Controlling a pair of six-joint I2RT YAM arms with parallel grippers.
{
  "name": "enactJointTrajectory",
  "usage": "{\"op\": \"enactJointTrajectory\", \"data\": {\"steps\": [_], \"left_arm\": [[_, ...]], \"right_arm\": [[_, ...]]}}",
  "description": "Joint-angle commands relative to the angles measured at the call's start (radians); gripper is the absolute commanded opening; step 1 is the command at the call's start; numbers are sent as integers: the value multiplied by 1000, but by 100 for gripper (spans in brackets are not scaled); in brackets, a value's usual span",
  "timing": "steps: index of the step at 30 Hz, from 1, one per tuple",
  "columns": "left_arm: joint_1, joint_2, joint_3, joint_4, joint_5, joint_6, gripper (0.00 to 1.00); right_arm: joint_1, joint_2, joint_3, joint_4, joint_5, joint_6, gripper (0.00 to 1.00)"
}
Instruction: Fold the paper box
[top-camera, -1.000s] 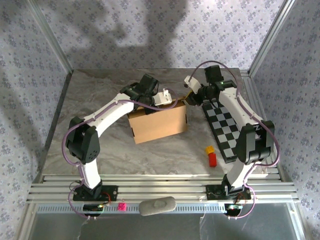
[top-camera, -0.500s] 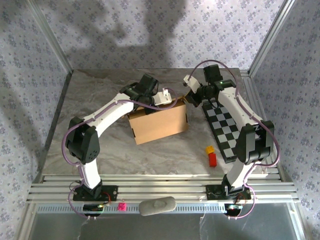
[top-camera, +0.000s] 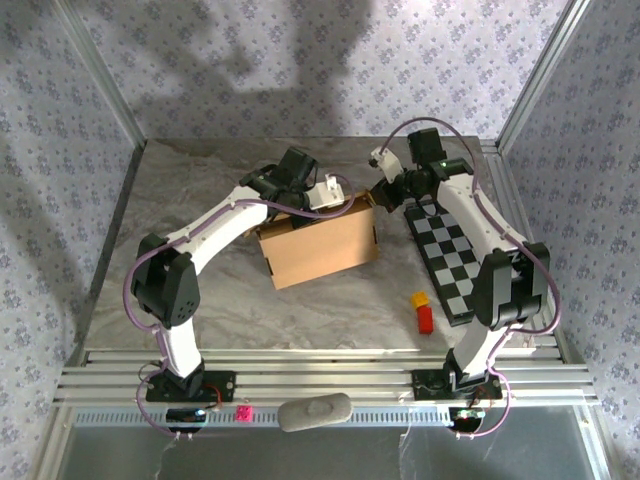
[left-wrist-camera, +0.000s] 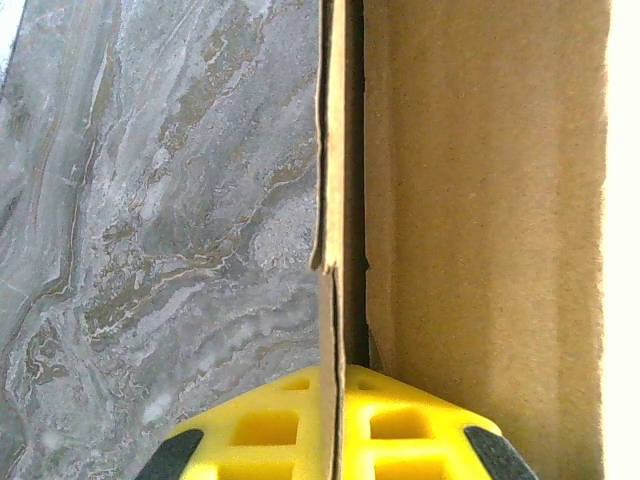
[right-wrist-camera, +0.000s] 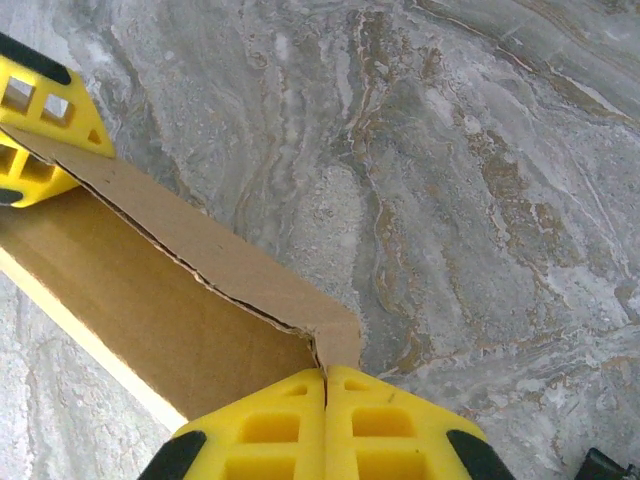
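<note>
Lifted slightly up and back at the right gripper (right-wrist-camera: 326, 382) over the last second, which also closed and turned a little. Nearest, on the marble table (top-camera: 200, 300), the paper box (top-camera: 318, 248), mid-table, long axis left to right, front wall upright. Behind that, left gripper (left-wrist-camera: 332, 400) pinched on the rear wall (left-wrist-camera: 335, 150) at its top edge. Farthest, right gripper clamped on the flap (right-wrist-camera: 200, 260) at its corner, at the box's far right end. Probably calls for swinging that flap inward, toward the left gripper.
</note>
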Motion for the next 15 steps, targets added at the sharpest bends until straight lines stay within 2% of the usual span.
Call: {"op": "enactJointTrajectory", "data": {"steps": [1, 15], "left_arm": [[4, -42, 54, 12, 18, -24, 0], [2, -33, 74, 2, 17, -27, 1]], "right_arm": [[4, -44, 40, -51, -24, 72, 0], [19, -50, 93, -120, 40, 289, 0]]}}
